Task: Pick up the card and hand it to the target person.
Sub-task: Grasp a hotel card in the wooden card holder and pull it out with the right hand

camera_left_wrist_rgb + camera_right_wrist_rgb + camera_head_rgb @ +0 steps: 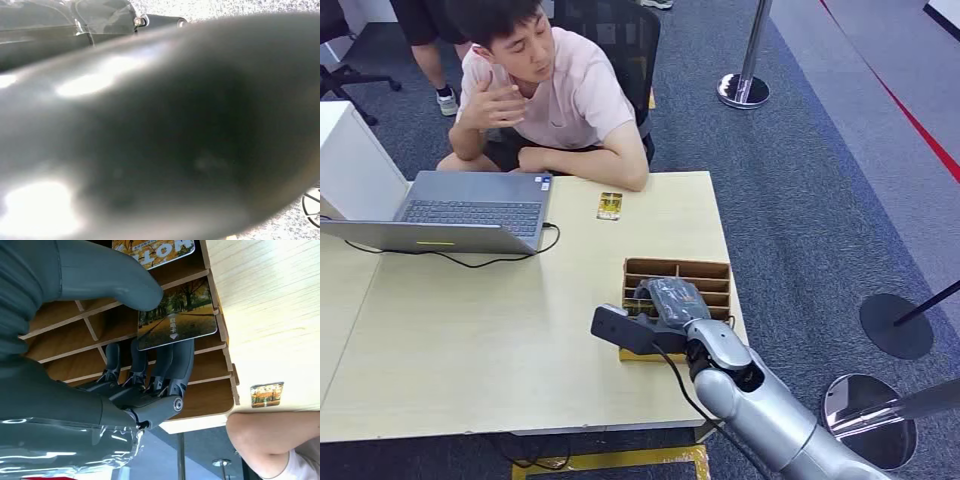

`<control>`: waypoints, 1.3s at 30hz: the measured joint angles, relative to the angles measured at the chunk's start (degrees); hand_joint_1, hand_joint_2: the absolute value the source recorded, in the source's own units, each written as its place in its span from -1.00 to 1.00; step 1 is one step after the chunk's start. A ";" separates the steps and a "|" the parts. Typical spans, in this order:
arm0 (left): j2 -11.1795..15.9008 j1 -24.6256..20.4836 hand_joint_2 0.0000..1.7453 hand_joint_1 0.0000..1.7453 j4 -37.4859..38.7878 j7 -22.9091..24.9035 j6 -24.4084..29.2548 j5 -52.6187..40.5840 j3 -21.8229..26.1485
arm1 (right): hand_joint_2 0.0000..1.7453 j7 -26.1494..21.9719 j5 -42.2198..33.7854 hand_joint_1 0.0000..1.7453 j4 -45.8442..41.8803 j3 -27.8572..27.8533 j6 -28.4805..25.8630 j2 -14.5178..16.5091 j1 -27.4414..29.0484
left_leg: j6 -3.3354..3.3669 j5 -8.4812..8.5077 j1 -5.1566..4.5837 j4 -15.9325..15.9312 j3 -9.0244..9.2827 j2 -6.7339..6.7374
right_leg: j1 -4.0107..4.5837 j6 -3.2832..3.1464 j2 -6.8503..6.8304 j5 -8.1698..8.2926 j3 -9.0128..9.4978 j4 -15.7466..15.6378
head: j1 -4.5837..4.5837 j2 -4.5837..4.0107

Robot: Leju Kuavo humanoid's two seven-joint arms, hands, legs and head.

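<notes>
A brown slotted card box (712,272) stands near the table's right edge. My right hand (673,300) reaches into it from above. In the right wrist view that hand (151,365) has its thumb (124,282) on one face of a card with an autumn tree picture (185,317) and its fingers (177,365) behind the other face, pinching it while it still sits in its slot. A second card (158,249) stands in the neighbouring slot. The seated person (561,95) in a pink shirt leans on the far table edge.
Another small card (609,205) lies flat on the table (509,330) by the person's forearm (264,440). An open laptop (471,212) with its cable is at the left. Stanchion bases (743,90) (869,415) stand on the carpet to the right.
</notes>
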 joint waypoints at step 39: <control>-0.05 0.00 1.00 -1.00 0.00 -1.76 -0.09 -0.26 0.00 | 1.00 0.49 0.98 0.83 2.25 -0.02 -0.02 0.66 -0.74 | -0.02 0.01 0.00 0.00 0.10 0.01 | 0.00 -0.01 0.01 0.01 0.08 0.00 | 0.00 -0.01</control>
